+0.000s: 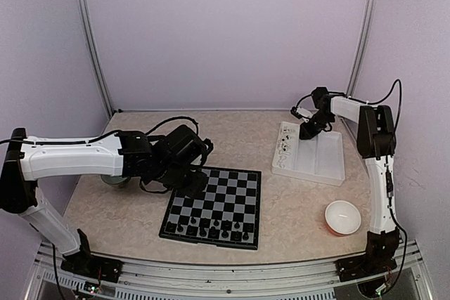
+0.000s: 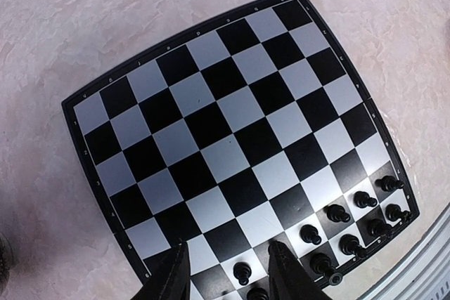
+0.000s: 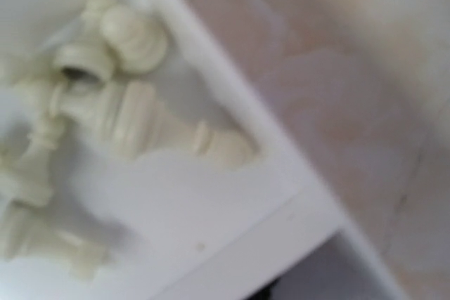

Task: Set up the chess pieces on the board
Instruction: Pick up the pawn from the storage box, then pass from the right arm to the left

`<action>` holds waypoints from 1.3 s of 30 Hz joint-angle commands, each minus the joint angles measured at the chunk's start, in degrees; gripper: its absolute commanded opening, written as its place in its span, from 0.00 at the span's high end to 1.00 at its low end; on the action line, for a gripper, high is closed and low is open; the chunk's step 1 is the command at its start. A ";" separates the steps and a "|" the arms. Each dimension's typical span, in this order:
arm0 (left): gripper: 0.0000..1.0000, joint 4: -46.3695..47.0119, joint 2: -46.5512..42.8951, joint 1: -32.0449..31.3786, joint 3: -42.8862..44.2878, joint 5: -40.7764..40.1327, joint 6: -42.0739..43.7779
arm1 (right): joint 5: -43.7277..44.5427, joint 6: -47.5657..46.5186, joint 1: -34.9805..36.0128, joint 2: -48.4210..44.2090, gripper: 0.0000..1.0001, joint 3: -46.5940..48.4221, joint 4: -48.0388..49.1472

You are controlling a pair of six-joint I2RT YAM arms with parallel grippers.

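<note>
Left gripper [image 2: 228, 246] is released: fingers [image 2: 281, 272] spread, nothing between them, hanging over the 9 o'clock side of the board [image 1: 232, 191]. The black chess pieces [image 1: 207, 227] stand in two rows along the board's 6 o'clock edge; the other squares are bare.

Right gripper [image 1: 307, 130] sits over the 11 o'clock corner of the white tray [image 1: 330, 163], which lies at 2 o'clock from the board. Its wrist view is blurred and shows no fingers — grip state cannot be told.

Risks, as judged:
- The pieces stand one per square, close together. A spread finger coming down among them could topple a neighbour.
- The white pieces [image 3: 126, 117] lie on their sides in a heap. A pinch there could catch two, or grip one slantwise so it drops on the way.

Containers:
- Tray: white pieces in the narrow 9 o'clock compartments; the wide compartment shows only white floor.
- Bowl [image 1: 329, 210], at 3 o'clock from the board: contents not resolvable.
</note>
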 commanded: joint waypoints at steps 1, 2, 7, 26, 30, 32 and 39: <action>0.61 1.12 0.52 -0.30 1.45 0.49 0.42 | -0.95 0.31 0.66 -3.79 0.86 -4.19 -0.65; 0.61 1.07 0.59 -0.38 1.36 0.45 0.46 | -0.76 0.38 0.60 -4.58 0.87 -5.10 -0.82; 0.61 1.34 -0.03 -0.33 0.87 0.08 0.54 | -1.37 0.58 0.49 -10.61 0.88 -13.18 0.04; 0.61 11.32 2.09 -0.39 1.78 3.16 0.95 | -13.16 -2.12 0.49 -30.85 0.89 -32.29 -0.67; 0.61 18.04 3.68 -0.41 2.83 5.33 0.60 | -20.51 -4.06 0.65 -35.38 0.89 -35.97 -1.66; 0.61 22.40 4.44 -0.24 3.09 7.25 -0.29 | -23.98 -4.35 1.23 -37.71 0.89 -37.63 -1.74; 0.59 33.76 9.27 1.62 6.57 16.31 -5.70 | -29.69 -8.82 7.95 -45.47 0.89 -41.68 -2.88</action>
